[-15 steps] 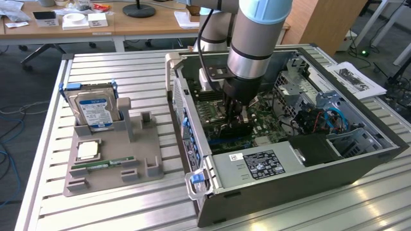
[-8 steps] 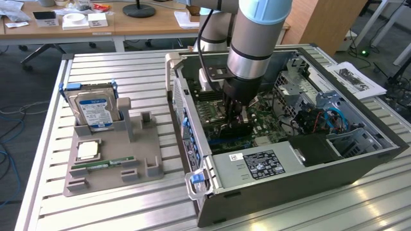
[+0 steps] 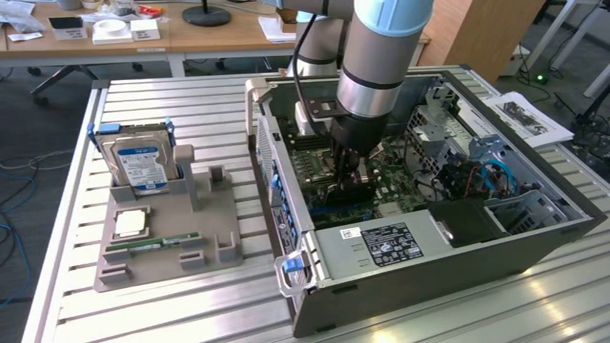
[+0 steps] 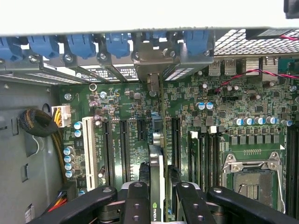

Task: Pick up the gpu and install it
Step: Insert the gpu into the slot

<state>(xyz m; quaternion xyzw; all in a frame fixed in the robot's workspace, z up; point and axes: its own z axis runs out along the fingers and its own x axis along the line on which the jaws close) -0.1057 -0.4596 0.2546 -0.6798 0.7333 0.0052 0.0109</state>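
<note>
Writing and marks: a green-and-white logo badge on the top edge of the gpu [image 4: 158, 186], seen between the fingers in the wrist view; a white label with dark print, too small to read, on the power supply [image 3: 386, 244]; a blue-and-white label, text unreadable, on the hard drive [image 3: 141, 166] standing in the grey holder [image 3: 167, 239].

Gpu: held edge-on and upright inside the open computer case [image 3: 419, 279], directly between the jaws, its silver bracket end reaching the rear slot openings under the blue clips [image 4: 81, 44]. It stands over the motherboard [image 4: 224, 116], in line with the black expansion slots, beside the white slot [image 4: 88, 149].

Gripper [image 4: 159, 205]: jaws narrow, closed on the gpu from both flat sides, black fingers [image 4: 135, 203] pressing the card.

Holder also carries a green RAM stick [image 3: 153, 244] and a square chip [image 3: 131, 223].
</note>
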